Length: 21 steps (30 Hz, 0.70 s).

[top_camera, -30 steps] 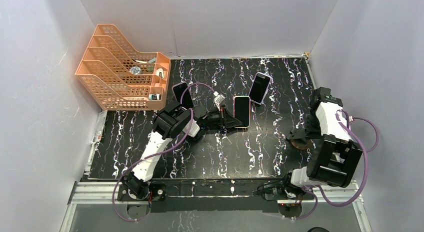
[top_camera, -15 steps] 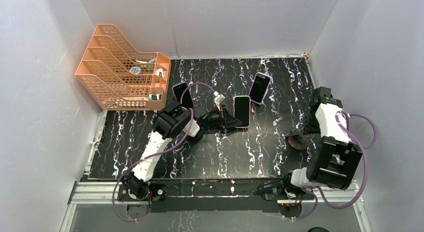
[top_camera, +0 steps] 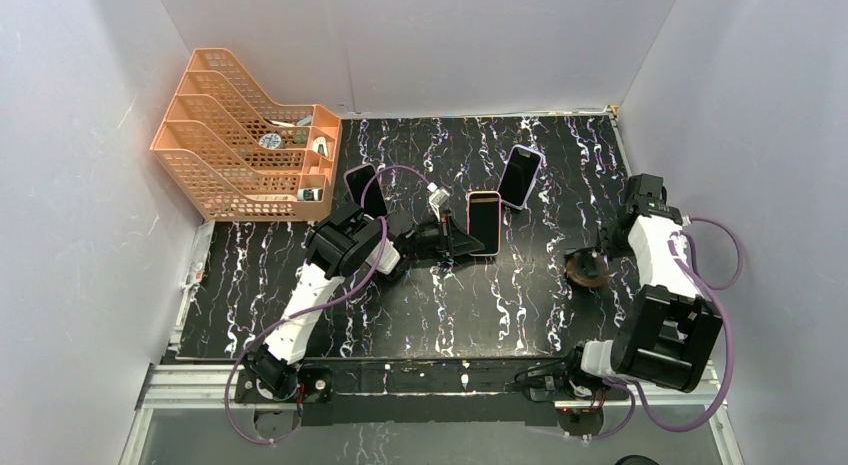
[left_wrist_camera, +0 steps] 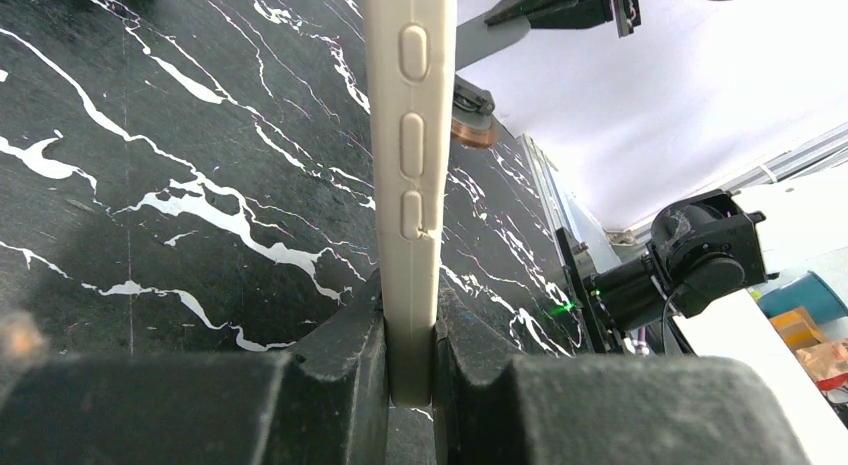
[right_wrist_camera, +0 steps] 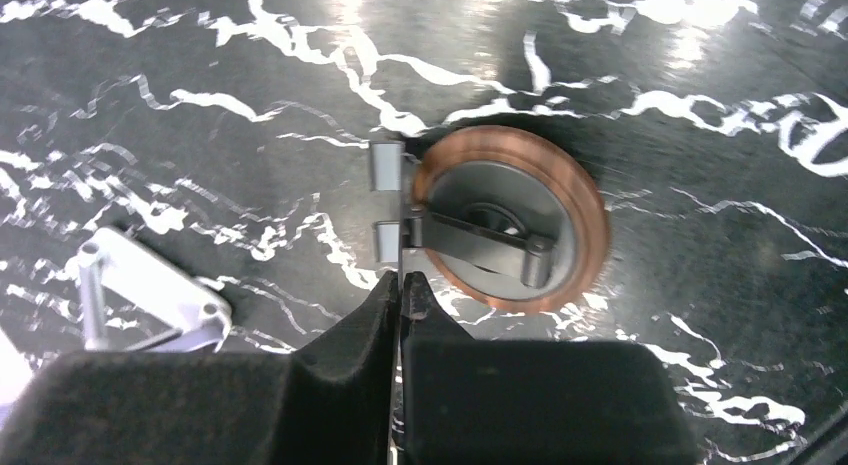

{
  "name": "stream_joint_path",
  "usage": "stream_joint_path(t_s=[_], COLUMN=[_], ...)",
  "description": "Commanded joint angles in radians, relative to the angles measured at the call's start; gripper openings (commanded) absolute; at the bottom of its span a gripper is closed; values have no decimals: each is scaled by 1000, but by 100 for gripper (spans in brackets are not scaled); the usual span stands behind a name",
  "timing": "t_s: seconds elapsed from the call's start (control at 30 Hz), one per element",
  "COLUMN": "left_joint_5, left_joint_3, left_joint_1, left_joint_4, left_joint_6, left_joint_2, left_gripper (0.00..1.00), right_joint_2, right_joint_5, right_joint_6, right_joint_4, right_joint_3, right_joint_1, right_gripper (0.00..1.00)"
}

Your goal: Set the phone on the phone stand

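Surface: black white-veined marble counter point(top_camera: 450, 315), carrying everything.
Phone: cream-cased phone point(left_wrist_camera: 410, 135) held roughly flat, screen up, near mid-counter, well apart from stand.
Left hand: left hand point(left_wrist_camera: 410, 330) clenched on phone's lower edge.
Right hand: right hand point(right_wrist_camera: 400, 285) pinching round copper-rimmed phone stand point(right_wrist_camera: 505, 220) by its grey hinge tab.
Change: stand dragged inward, closer to phone than a second ago; phone barely shifted.
Meaning: probably gap-closing; placement not yet done.

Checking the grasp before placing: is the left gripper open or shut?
Shut on the phone: the left gripper pinches its cream case from both sides, no gap showing.
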Motion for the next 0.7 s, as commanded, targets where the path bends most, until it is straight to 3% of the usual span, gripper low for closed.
stream_joint_path(t_s=[0.0,0.23,0.43,0.57,0.67], left_joint_5=[-25,-21,-18,-40,-42], left_joint_3=[-10,-16,-42,-101,-132], left_joint_1=[35,36,50,73,84], left_joint_4=[38,49,81,118,121], left_joint_6=[16,10,-12,-10,-5], left_joint_2=[78,61,4,-86,-156], left_gripper=[0,0,0,0,0], right_joint_2=[-56,-146,-48,212,335], right_joint_5=[-55,-273,-808,-1192,-1291], right_joint_6=[-133,-375,-586,-726,-832], right_joint_4=[136,434,819,672,513], right_joint_3=[8,-48,-32,236,407], right_joint_1=[7,7,7,16,57], right_gripper=[4,1,1,1,1])
